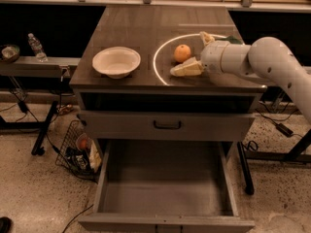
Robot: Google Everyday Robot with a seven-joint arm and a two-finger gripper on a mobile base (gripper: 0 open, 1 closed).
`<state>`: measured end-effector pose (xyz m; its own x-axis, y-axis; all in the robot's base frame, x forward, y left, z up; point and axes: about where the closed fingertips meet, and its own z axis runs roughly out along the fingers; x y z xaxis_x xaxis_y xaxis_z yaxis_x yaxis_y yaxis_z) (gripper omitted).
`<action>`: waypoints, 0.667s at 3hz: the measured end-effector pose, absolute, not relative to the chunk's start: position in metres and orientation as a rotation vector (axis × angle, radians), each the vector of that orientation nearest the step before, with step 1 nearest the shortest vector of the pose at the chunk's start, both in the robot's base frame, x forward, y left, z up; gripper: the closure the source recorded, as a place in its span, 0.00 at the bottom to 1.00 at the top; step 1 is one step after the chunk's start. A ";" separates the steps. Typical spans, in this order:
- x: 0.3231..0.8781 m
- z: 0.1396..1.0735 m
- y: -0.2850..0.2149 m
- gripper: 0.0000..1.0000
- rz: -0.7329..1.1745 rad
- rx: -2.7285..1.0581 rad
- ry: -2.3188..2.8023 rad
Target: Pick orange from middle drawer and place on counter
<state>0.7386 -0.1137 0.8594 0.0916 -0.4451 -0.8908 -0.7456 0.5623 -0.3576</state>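
Across the wood-grain counter (146, 28) we see the orange (182, 53) resting inside the white arc (156, 64), between the spread jaws of our gripper (188, 54). Below, the middle drawer (165, 193) stands open, and a white bowl (116, 61) sits left of the orange.

Over the right of the desk (146, 23) the end effector (195, 52) spreads its fingers around the orange (182, 53); a white bowl (116, 61) blocks the left; the rear strip lies bare; the middle drawer (165, 188) stands open
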 end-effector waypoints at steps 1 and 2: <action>0.727 0.881 -0.114 0.00 0.326 -1.071 1.506; 0.679 0.968 -0.135 0.00 0.369 -1.077 1.404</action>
